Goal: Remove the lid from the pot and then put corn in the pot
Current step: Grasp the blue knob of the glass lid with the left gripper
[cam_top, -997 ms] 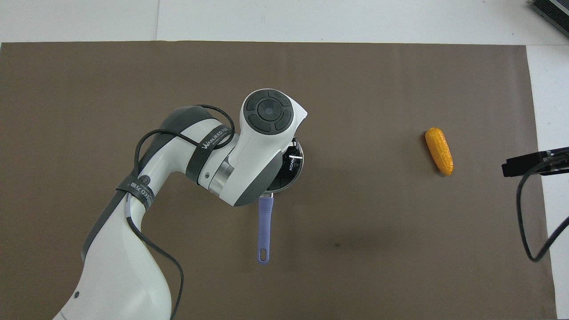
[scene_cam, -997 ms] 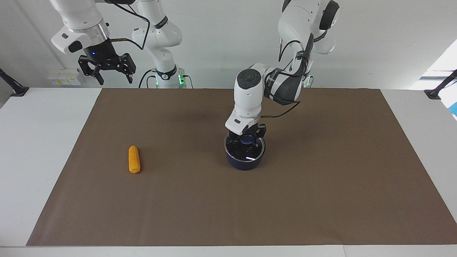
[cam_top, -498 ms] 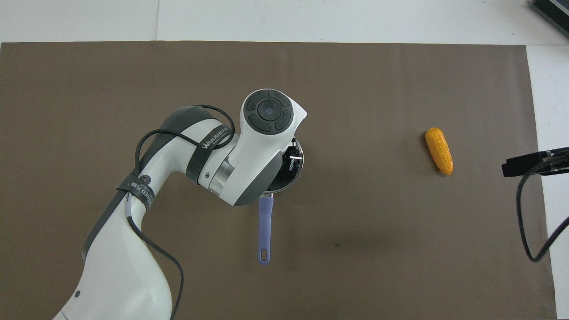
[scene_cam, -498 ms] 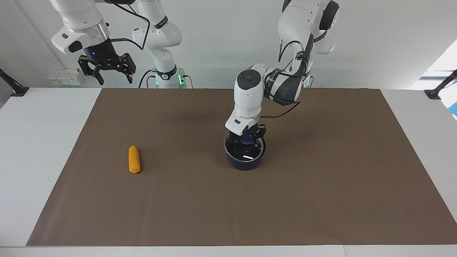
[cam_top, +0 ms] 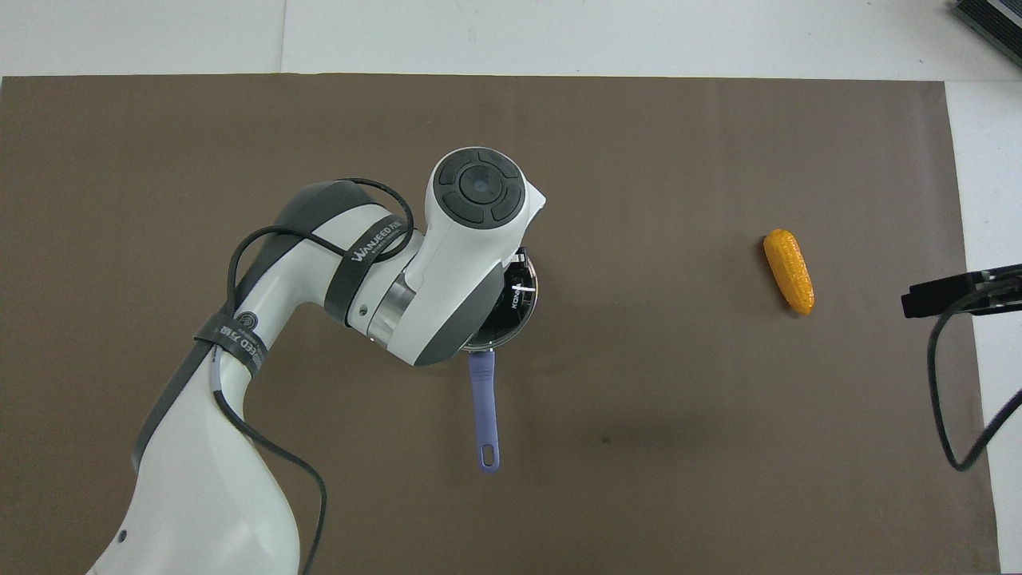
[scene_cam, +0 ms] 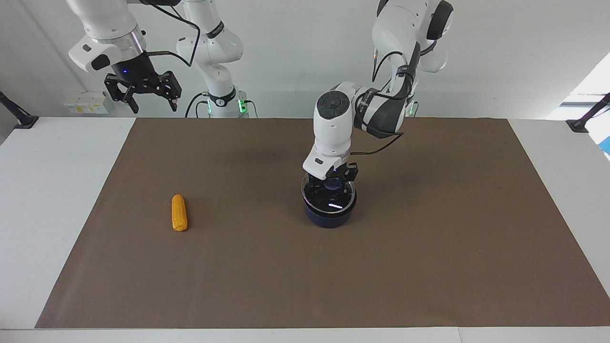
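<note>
The dark blue pot [scene_cam: 329,219] stands mid-table on the brown mat, and its long blue handle [cam_top: 484,411] points toward the robots. The glass lid [scene_cam: 334,202] lies level at the pot's rim; I cannot tell whether a gap has opened under it. My left gripper [scene_cam: 330,183] comes straight down onto the lid's centre and is shut on its blue knob; from overhead the left arm hides most of the lid [cam_top: 519,307]. The yellow-orange corn [scene_cam: 179,213] [cam_top: 789,271] lies on the mat toward the right arm's end. My right gripper [scene_cam: 151,102] waits open, raised by that arm's base.
The brown mat [scene_cam: 429,247] covers most of the white table [scene_cam: 43,200]. Black stands sit at the table's corners nearest the robots [scene_cam: 19,119] [scene_cam: 584,123]. A loose black cable [cam_top: 946,399] hangs near the right arm.
The left arm's wrist has risen slightly with the lid's knob in its grip. The pot's handle has swung a little toward the right arm's end. The right arm and the corn have not moved.
</note>
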`<state>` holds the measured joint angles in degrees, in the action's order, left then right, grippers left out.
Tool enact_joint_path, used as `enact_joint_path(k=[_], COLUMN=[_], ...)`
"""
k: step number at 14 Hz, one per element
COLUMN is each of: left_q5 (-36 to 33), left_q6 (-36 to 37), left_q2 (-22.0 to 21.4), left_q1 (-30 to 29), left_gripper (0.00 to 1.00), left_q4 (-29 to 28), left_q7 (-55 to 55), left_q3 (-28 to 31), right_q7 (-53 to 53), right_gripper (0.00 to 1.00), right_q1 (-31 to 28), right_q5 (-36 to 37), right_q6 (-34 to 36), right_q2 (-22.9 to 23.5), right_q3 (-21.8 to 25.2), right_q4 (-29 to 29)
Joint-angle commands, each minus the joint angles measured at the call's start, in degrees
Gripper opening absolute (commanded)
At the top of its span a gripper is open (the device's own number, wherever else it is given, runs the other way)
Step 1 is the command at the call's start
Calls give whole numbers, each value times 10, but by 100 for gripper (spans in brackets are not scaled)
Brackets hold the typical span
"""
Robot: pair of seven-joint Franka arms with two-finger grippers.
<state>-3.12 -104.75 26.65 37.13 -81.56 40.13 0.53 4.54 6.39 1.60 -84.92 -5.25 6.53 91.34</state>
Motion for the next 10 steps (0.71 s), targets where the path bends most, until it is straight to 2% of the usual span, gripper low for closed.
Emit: enact_joint_path(k=[1, 7, 10], left_q5=[-10, -52, -51], left_q6=[36, 65, 92], left_q2=[-12, -19, -24], left_q1=[7, -6, -51], left_gripper=[0, 0, 0], left_q4=[25, 21, 18], left_q7=[7, 7, 7], left_q3=[10, 11, 17], right_q7=[11, 11, 11], right_gripper=[100, 100, 100], right_q1=[-4, -4, -4], right_q5=[1, 1, 1], right_q6=[7, 7, 7], right_q2=[-9, -9, -9], right_q3=[-2, -2, -2], right_q4=[6, 6, 6])
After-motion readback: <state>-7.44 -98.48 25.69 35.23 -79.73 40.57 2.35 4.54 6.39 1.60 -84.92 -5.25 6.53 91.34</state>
